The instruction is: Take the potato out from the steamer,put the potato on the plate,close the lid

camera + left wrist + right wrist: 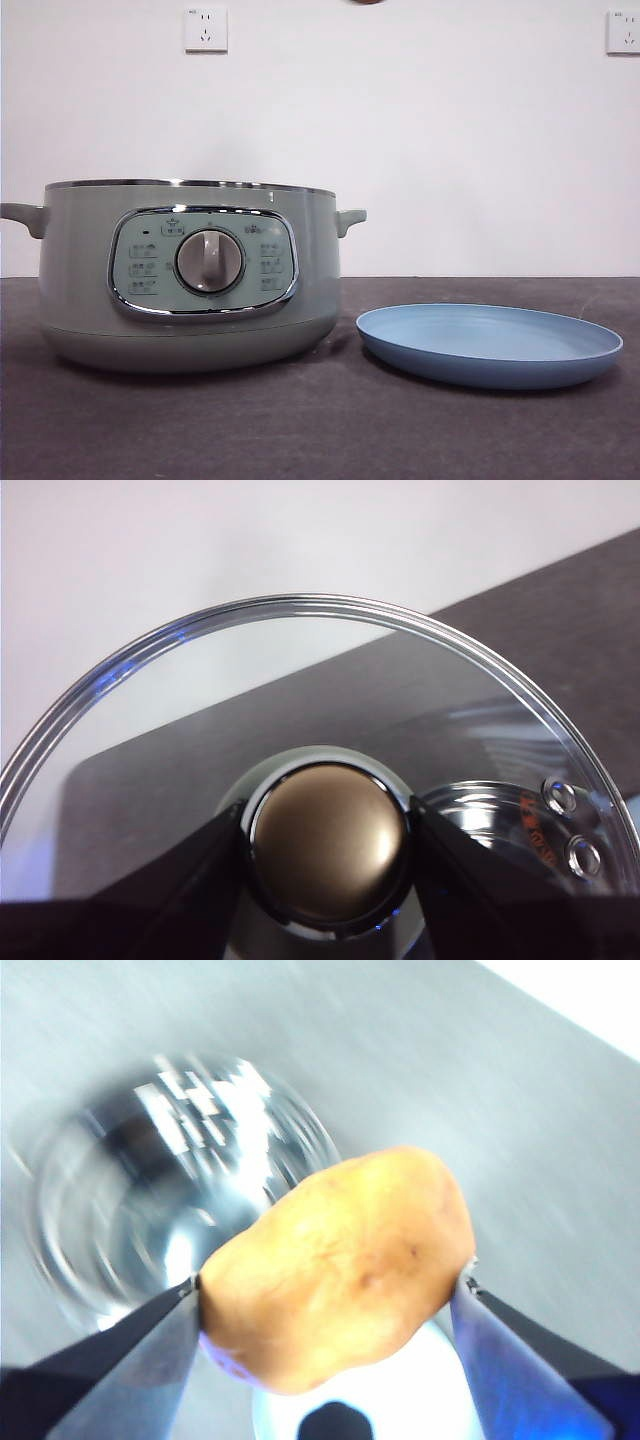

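Observation:
The sage-green steamer (190,275) stands open at the left of the front view, with no lid on it. The light-blue plate (490,345) lies empty beside it on the right. Neither arm shows in the front view. In the left wrist view my left gripper (328,845) is shut on the knob (328,842) of the clear glass lid (300,690), held up off the pot. In the right wrist view my right gripper (330,1295) is shut on the tan potato (340,1270), held high above the shiny steamer bowl (170,1220).
The dark table (300,430) runs under the pot and plate. A white wall with two sockets (205,28) stands behind. The right wrist view is blurred by motion.

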